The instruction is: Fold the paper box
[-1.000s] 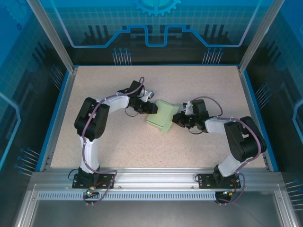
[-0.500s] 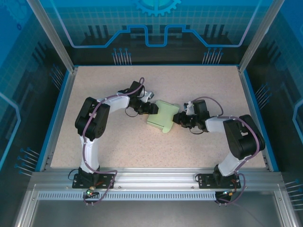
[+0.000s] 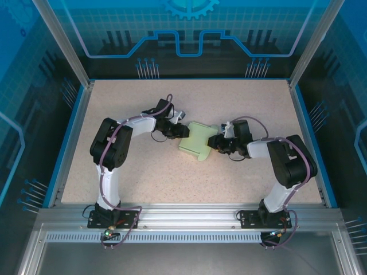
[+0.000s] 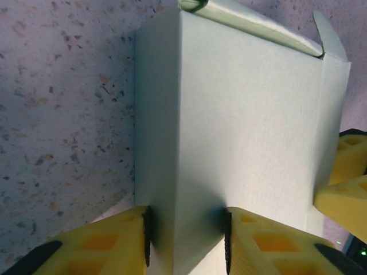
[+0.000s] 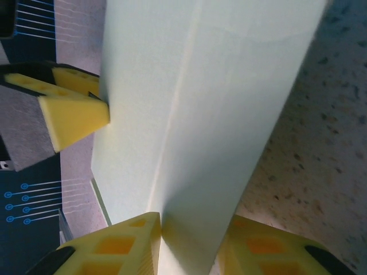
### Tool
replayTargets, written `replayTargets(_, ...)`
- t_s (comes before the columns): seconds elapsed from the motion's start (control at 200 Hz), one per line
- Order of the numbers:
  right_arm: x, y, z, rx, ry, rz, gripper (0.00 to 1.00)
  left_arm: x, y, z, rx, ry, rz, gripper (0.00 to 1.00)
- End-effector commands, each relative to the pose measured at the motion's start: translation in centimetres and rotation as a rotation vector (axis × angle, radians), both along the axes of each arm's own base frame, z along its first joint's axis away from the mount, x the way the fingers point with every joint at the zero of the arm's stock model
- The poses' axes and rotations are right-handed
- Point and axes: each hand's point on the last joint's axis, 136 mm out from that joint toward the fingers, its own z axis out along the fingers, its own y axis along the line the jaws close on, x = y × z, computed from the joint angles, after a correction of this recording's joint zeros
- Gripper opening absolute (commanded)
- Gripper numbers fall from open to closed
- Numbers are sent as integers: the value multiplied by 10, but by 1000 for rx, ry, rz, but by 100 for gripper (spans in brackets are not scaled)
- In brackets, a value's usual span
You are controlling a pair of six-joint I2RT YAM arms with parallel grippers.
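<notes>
Standing nearly formed at the middle of the tabletop [image 3: 172, 177], the paper box [image 3: 197, 143] is pinched at opposite ends by the left fingers [image 4: 103, 243] and the right fingers [image 5: 120, 246], its body looking squared up, one end flap [image 4: 258, 26] apparently not yet tucked.

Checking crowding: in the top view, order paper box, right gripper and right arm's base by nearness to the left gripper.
1. paper box, touching left gripper.
2. right gripper, box's right end.
3. right arm's base, at front edge.
</notes>
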Motion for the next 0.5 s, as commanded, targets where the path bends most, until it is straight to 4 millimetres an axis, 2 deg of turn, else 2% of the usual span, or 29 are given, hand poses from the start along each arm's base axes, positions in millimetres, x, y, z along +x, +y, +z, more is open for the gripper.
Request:
replayTargets(0.0, 9, 9, 10, 47, -31, 15, 33, -18, -2, -5, -28, 76, 3, 33)
replayTargets(0.25, 8, 17, 14, 67, -41, 31, 34, -23, -5, -8, -67, 110, 12, 29)
replayTargets(0.49, 5, 21, 37, 95, -95, 37, 34, -24, -7, -11, -77, 123, 11, 29)
